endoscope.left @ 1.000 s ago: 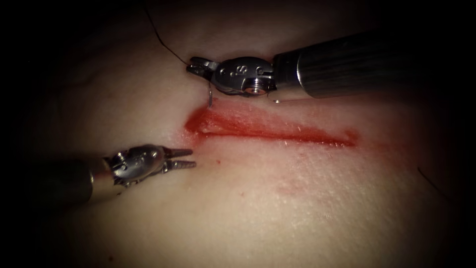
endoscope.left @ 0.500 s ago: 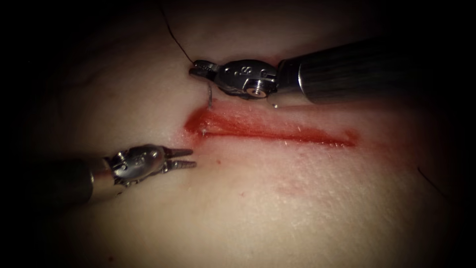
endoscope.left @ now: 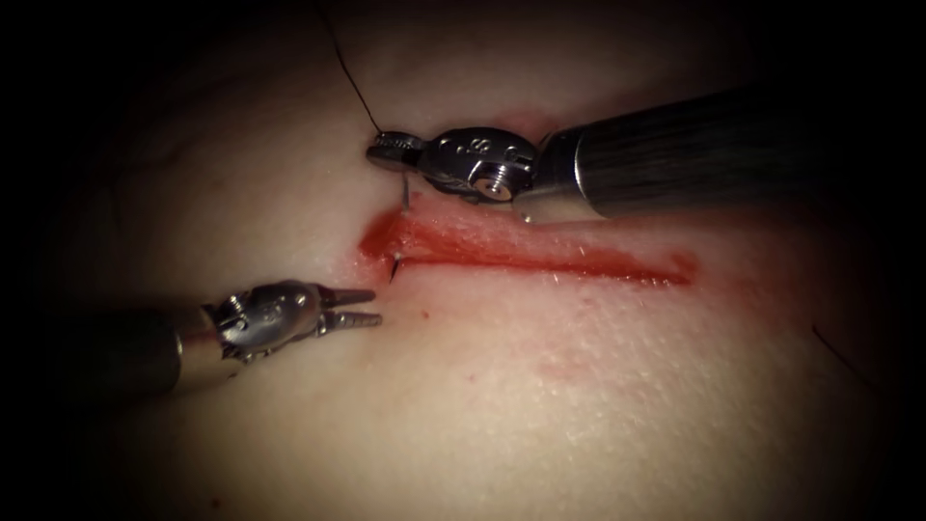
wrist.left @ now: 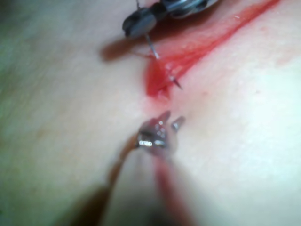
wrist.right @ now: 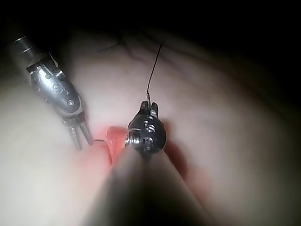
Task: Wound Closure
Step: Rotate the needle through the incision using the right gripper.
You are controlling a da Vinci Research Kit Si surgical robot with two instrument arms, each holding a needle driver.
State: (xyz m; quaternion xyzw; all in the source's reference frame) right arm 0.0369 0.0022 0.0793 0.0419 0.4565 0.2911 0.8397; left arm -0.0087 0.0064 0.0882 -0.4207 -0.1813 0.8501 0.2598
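My right tool (endoscope.left: 386,147) comes in above the cut (endoscope.left: 540,253) with its jaws shut on the curved needle (endoscope.left: 407,198) near its tail end. The needle enters the tissue (endoscope.left: 579,386) at the cut's left end, and its tip (endoscope.left: 394,270) pokes out of the cut's lower edge. Black thread (endoscope.left: 352,82) runs up from the tail. My left tool (endoscope.left: 374,307) waits just below and left of the tip, jaws open and holding nothing. The left wrist view has the needle tip (wrist.left: 176,83) just beyond the left tool (wrist.left: 173,118). The right wrist view has both the right tool (wrist.right: 149,109) and the left tool (wrist.right: 83,142).
Red fluid fills the cut and stains its edges. A faint pink smear (endoscope.left: 564,367) marks the tissue below the cut. A dark strand of thread (endoscope.left: 839,352) lies at the far right.
My right tool has moved down toward the cut and turned, driving the needle deeper. The tip has come out at the lower edge. My left tool has stayed still.
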